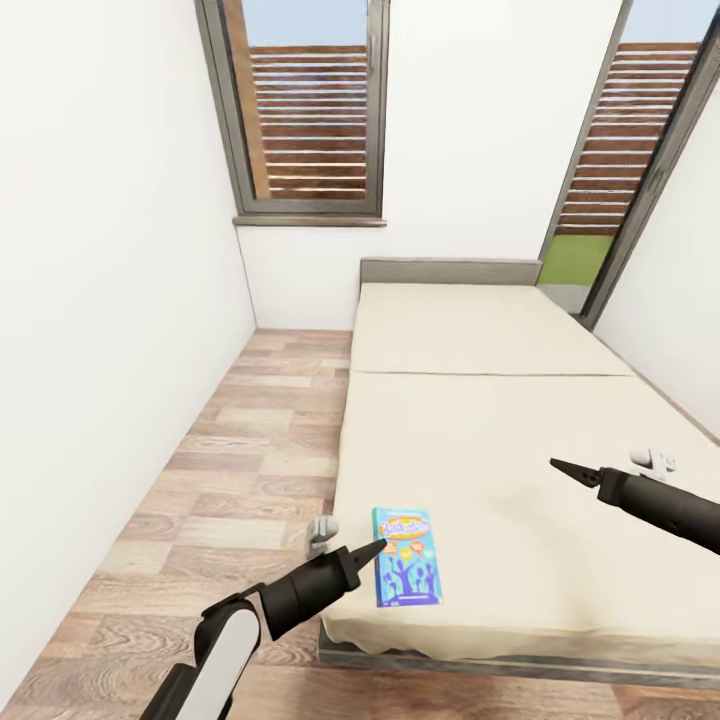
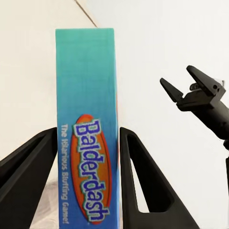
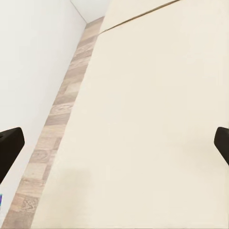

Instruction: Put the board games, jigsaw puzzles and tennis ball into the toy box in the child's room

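Blue board game (image 1: 406, 557) held up above the beige bed (image 1: 520, 440), near its foot edge by the wood-plank floor (image 1: 240, 470). Clamped by the left end effector (image 2: 86, 181), a finger on each long side. Right end effector (image 1: 566, 468) above the mattress, well apart, fingers spread wide.

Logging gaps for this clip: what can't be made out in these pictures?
- Blue board game: left wrist view crops its near end at the frame edge.
- Right gripper: right wrist view cuts both fingers off at the sides.
- Bed: its right side runs out of the head view.
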{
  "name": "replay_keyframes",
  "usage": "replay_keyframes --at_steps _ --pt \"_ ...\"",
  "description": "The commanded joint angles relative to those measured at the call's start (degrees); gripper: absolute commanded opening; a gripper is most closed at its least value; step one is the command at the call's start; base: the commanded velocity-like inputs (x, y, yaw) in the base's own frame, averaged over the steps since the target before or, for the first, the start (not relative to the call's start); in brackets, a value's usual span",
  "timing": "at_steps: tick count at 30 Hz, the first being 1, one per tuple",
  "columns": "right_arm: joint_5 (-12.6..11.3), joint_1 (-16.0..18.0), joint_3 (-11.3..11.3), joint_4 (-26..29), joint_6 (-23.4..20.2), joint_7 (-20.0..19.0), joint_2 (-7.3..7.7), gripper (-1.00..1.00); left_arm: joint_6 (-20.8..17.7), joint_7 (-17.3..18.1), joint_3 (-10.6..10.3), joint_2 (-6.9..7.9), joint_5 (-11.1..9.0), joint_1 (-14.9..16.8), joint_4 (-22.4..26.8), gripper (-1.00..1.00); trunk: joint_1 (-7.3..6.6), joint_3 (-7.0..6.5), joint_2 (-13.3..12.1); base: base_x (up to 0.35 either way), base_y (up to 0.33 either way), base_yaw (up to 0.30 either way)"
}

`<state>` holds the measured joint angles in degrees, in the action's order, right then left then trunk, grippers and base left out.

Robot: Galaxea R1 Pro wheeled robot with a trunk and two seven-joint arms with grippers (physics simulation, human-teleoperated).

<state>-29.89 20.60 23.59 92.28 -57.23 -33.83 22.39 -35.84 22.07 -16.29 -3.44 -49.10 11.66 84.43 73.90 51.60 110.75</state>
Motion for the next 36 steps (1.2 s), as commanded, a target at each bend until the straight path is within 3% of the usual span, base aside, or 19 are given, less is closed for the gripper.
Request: replay_keyframes --at_steps 1,15,36 --pt "0.28 0.05 0.07 0.01 -0.33 -0.39 -0.01 1.00 -0.37 -0.01 0.41 0.09 -0.35 -0.17 0.05 -1.00 -0.23 -0.14 -0.40 0.000 0.000 -0.015" --pt "0.27 0.05 0.00 0.01 -0.50 -0.44 0.00 1.00 -0.77 1.22 5.42 0.73 -0.70 -2.59 2.04 -1.00 -3.31 -2.68 -6.01 0.000 0.000 0.009" --pt "0.27 0.05 -0.09 0.01 -0.52 -0.19 -0.07 1.00 -0.86 1.56 6.58 0.80 -0.73 -3.36 3.04 -1.00 -7.92 -6.46 -14.43 0.000 0.000 0.240"
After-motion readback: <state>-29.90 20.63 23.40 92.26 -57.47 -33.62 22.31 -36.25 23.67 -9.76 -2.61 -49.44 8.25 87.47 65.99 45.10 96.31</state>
